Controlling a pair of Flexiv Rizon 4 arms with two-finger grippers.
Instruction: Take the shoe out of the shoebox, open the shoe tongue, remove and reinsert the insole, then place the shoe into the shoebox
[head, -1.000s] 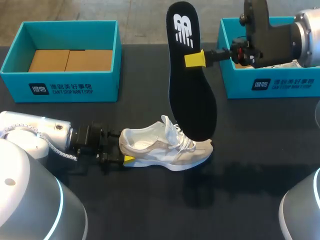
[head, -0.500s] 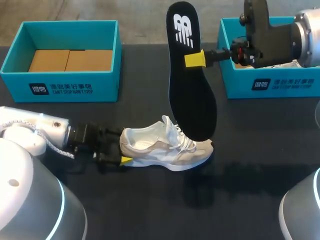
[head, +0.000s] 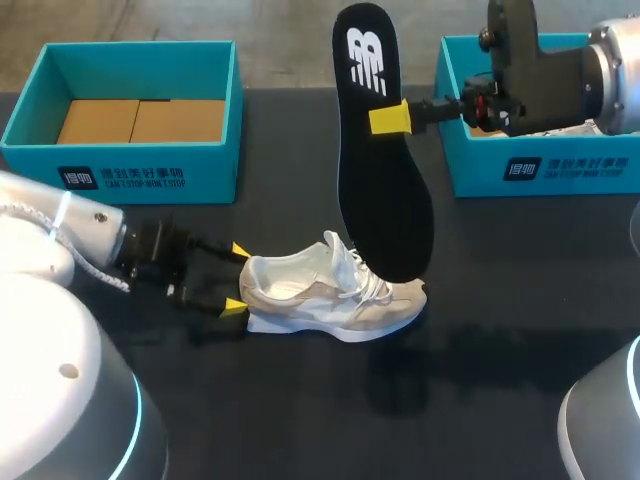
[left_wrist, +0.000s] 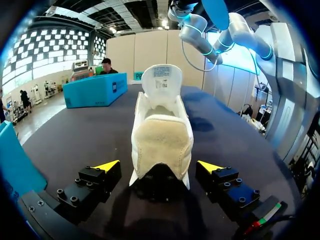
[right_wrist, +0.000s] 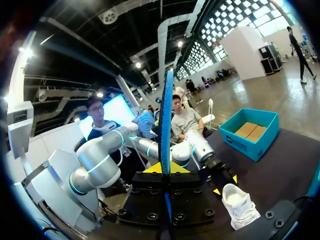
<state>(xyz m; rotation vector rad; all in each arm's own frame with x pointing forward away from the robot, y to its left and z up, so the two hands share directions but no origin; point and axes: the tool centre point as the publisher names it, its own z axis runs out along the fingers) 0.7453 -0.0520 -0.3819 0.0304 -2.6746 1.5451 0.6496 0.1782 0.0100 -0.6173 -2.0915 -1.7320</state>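
Surface: dark table (head: 500, 330), matte; faint shadow under the shoe.
Shoe (head: 330, 295): white and beige, on its sole mid-table, heel toward the left gripper, tongue raised.
Left gripper (head: 236, 278): fingers spread, 1 on each side of the heel, neither touching.
Insole (head: 380, 150): black, held upright above the shoe, its lower end well clear of the laces.
Right gripper (head: 388, 118): pinching the insole at its edge.
Boxes: 2 teal shoeboxes at the far edge; left one (head: 130, 175) holds brown card (head: 140, 120), right one (head: 545, 170) sits behind the right arm.
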